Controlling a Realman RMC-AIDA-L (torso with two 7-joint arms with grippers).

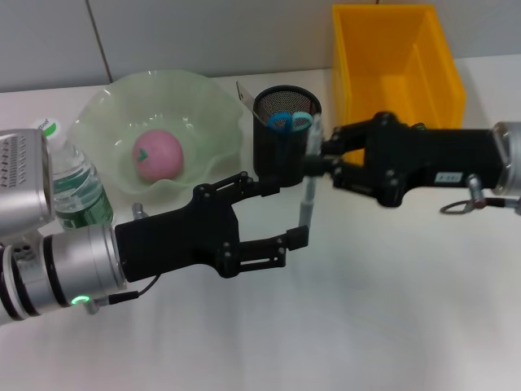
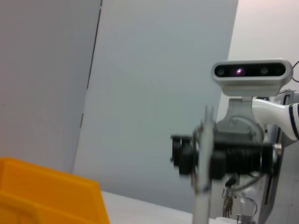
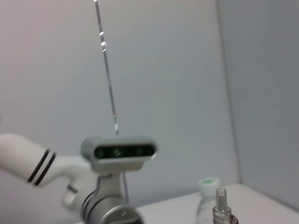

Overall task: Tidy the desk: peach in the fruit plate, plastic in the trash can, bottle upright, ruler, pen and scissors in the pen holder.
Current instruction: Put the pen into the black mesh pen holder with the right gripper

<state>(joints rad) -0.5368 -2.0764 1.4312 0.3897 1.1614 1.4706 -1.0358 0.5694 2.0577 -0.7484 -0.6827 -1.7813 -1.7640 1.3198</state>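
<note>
Nothing legible — small white label on right gripper [image 1: 323, 160] blurred; unreadable.

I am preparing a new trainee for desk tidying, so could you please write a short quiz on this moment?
1. True or false: the peach lies in the fruit plate.
2. Which hand has its fingers closed on the pen? A) left hand B) right hand C) neither
3. Fill in: the blue handles of the scissors stick out of the ____.

Key
1. True.
2. B; the left hand is open, its lower finger at the pen's lower end.
3. Pen holder, the black mesh cup next to the yellow bin. The bottle stands upright beside the plate.
</note>
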